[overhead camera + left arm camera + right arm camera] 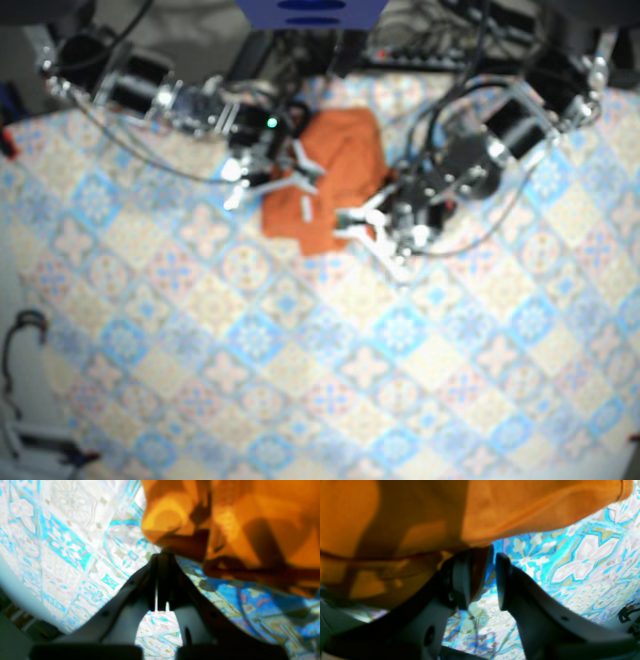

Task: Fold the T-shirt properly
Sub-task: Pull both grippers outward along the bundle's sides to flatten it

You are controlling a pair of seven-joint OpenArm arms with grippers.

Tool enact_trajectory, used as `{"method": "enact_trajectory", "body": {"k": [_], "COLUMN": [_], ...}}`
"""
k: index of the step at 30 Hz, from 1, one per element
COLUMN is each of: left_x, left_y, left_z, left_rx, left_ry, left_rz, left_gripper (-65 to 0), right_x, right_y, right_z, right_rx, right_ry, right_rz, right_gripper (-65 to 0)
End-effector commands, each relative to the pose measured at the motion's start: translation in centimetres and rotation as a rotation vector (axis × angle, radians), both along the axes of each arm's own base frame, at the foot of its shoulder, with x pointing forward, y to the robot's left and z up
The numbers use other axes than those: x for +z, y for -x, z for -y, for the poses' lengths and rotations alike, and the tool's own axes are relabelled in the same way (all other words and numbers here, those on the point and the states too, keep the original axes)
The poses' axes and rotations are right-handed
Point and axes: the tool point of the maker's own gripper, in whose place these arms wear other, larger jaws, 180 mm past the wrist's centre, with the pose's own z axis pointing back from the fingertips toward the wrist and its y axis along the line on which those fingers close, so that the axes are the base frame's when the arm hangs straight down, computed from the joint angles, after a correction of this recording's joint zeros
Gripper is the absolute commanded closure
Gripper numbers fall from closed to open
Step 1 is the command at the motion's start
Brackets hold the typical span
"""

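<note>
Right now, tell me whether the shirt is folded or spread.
Folded, roughly: the shirt is a compact, layered bundle, not spread flat.

The T-shirt (335,165) lies on the table (300,380), near its far edge. The right end effector (297,172) is at the T-shirt's side on the base view's left, one jaw above the cloth. The left end effector (362,218) meets the T-shirt's near corner on the view's right. Cables (450,40) lie behind the T-shirt.
</note>
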Motion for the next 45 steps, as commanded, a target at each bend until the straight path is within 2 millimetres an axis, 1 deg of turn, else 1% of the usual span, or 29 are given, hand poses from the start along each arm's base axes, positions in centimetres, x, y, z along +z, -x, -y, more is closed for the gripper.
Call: {"method": "enact_trajectory", "body": {"k": [1,8,14,16,20,24,31,34,37,42,45], "left_x": [1.4,1.1,0.8,0.8,0.7,0.6,0.6,0.6,0.6,0.5,0.6], "left_y": [-1.5,-1.2,-0.8,-0.8,-0.7,-0.6,-0.5,-0.5,-0.5,-0.5,-0.6], "left_z": [0.2,0.2,0.2,0.2,0.2,0.2,0.2,0.3,0.2,0.1,-0.1], "left_rx": [0.008,0.010,0.010,0.010,0.010,0.010,0.008,0.007,0.007,0.010,0.013], "left_ry": [0.012,0.014,0.014,0.013,0.013,0.013,0.013,0.012,0.011,0.010,0.010], "left_rz": [0.049,0.042,0.032,0.033,0.032,0.027,0.027,0.026,0.027,0.027,0.029], "left_gripper": [0.0,0.0,0.0,0.0,0.0,0.0,0.0,0.0,0.0,0.0,0.0], "right_x": [-1.3,-1.2,-0.4,-0.2,1.2,2.2,2.9,4.0,5.6,7.5,8.2], "right_y": [4.7,4.4,3.6,2.9,1.3,-0.1,-1.3,-2.5,-4.2,-5.7,-6.5], "right_z": [1.4,1.4,0.5,0.6,-0.1,-0.2,-0.1,-0.3,-0.7,-0.9,-0.6], "right_rx": [-0.009,-0.020,-0.015,-0.045,-0.080,-0.115,-0.151,-0.177,-0.189,-0.219,-0.243], "right_ry": [0.050,0.049,0.014,0.004,-0.052,-0.086,-0.108,-0.146,-0.183,-0.237,-0.254], "right_rz": [-0.186,-0.176,-0.152,-0.140,-0.100,-0.069,-0.042,-0.009,0.038,0.093,0.115], "right_gripper": [-19.9,-20.0,-20.3,-20.3,-20.3,-20.3,-20.4,-20.4,-20.4,-20.4,-20.4]}}
